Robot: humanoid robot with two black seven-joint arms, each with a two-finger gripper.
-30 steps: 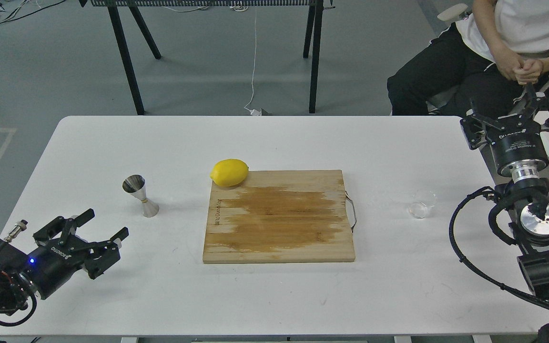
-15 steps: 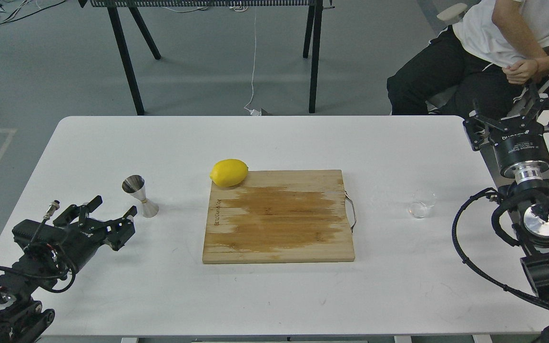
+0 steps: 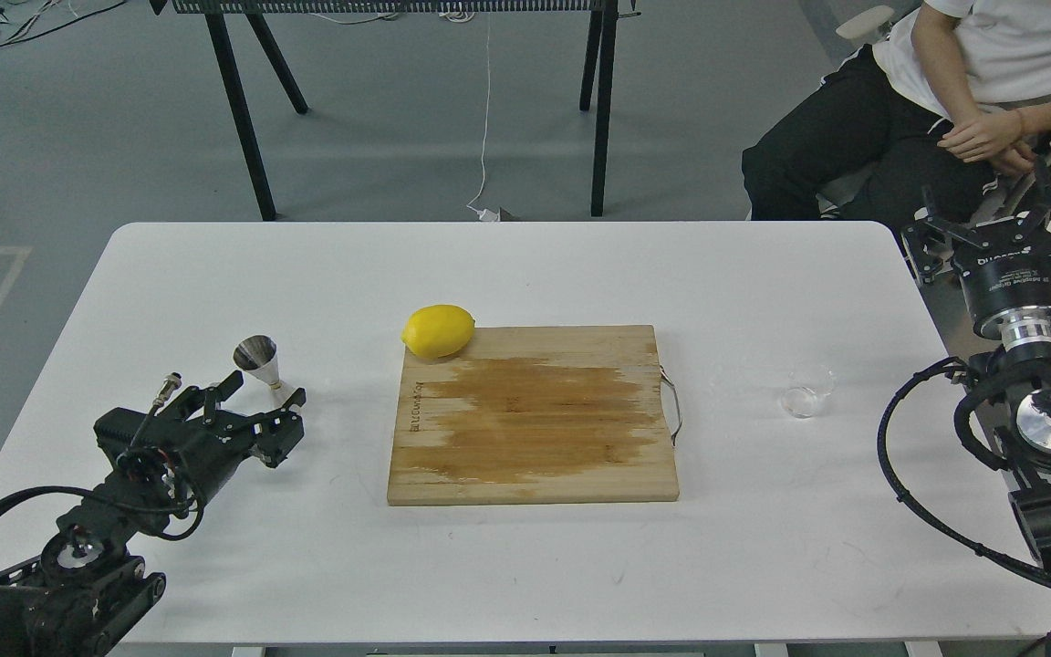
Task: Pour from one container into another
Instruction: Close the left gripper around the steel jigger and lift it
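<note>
Steel jigger near desk's left edge sits between your wide left gripper fingers, ungrasped; glass cup untouched, pour pending.

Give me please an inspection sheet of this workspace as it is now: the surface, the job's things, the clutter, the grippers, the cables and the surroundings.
Surface: white table, dry where visible.
Job's things: glass cup upright, right of the cutting board; steel jigger upright on the left.
Clutter: lemon at the board's far-left corner; the board has a darker stained patch.
Grippers: left gripper open, its fingers either side of the jigger's base, grip not confirmed; right gripper open, beyond the table's far-right corner.
Cables: black cable looping by the right arm; white cord on the floor.
Surroundings: seated person far right; black-legged table behind.
</note>
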